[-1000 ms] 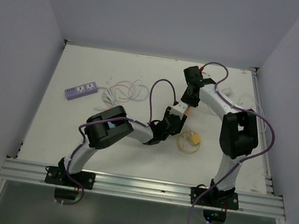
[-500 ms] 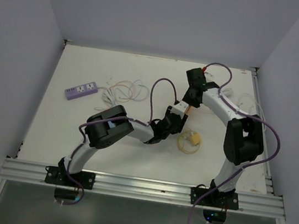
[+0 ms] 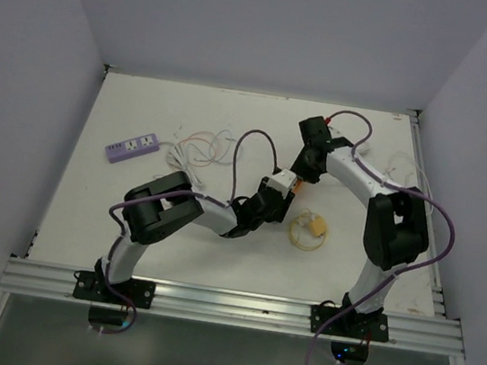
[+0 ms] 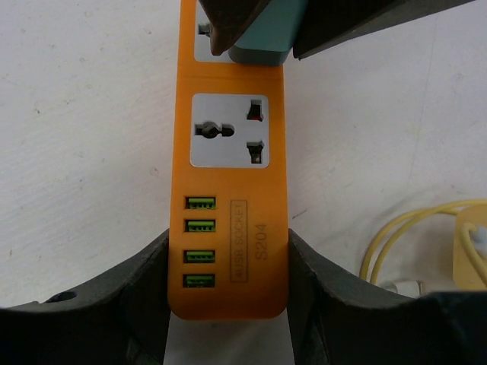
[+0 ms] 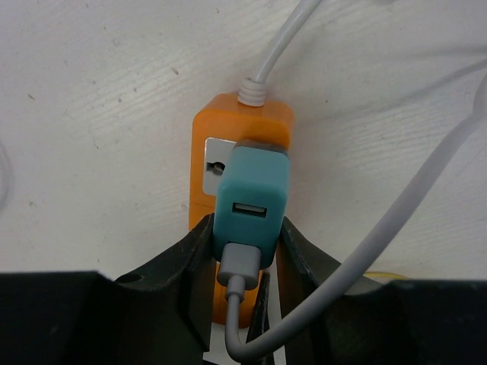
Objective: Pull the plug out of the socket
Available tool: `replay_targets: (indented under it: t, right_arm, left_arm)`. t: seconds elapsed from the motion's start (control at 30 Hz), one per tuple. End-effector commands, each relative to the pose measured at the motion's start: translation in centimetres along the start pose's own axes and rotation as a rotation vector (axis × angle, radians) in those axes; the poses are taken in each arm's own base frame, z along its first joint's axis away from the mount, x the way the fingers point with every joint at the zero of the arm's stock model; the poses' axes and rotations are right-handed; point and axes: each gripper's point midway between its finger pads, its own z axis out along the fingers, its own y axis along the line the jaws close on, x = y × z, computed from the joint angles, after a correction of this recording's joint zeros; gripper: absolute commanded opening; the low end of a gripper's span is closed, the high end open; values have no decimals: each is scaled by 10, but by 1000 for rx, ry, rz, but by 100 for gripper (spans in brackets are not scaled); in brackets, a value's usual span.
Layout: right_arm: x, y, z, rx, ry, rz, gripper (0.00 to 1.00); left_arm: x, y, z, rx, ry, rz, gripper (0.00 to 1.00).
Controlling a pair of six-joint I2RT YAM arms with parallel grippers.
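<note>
An orange power strip (image 4: 232,190) lies on the white table; it also shows in the right wrist view (image 5: 236,125) and the top view (image 3: 283,182). A teal plug block (image 5: 251,201) with a grey USB cable (image 5: 242,304) sits in its far socket; it shows at the top of the left wrist view (image 4: 261,46). My left gripper (image 4: 228,293) is shut on the strip's USB end. My right gripper (image 5: 245,243) is shut on the teal plug, one finger on each side.
A yellow cable coil with a yellow plug (image 3: 309,229) lies just right of the strip. A purple power strip (image 3: 132,146) with tangled thin cables (image 3: 201,147) lies at the left. A white cord (image 5: 281,42) leaves the orange strip's far end.
Both grippers and the orange strip have shifted slightly toward the front. The left arm's elbow has swung left. The right arm still reaches over the strip.
</note>
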Motion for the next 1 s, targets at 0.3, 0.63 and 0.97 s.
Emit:
replay_targets:
  t: [0.3, 0.63, 0.97]
  right_arm:
    - [26, -4, -19, -25, 60, 33, 0]
    - [36, -3, -16, -14, 76, 14, 0]
    - [42, -3, -15, -10, 86, 5, 0]
  left_arm:
    - [54, 26, -27, -34, 148, 28, 51]
    - [36, 18, -32, 12, 72, 29, 79]
    - [16, 9, -16, 32, -9, 63, 74]
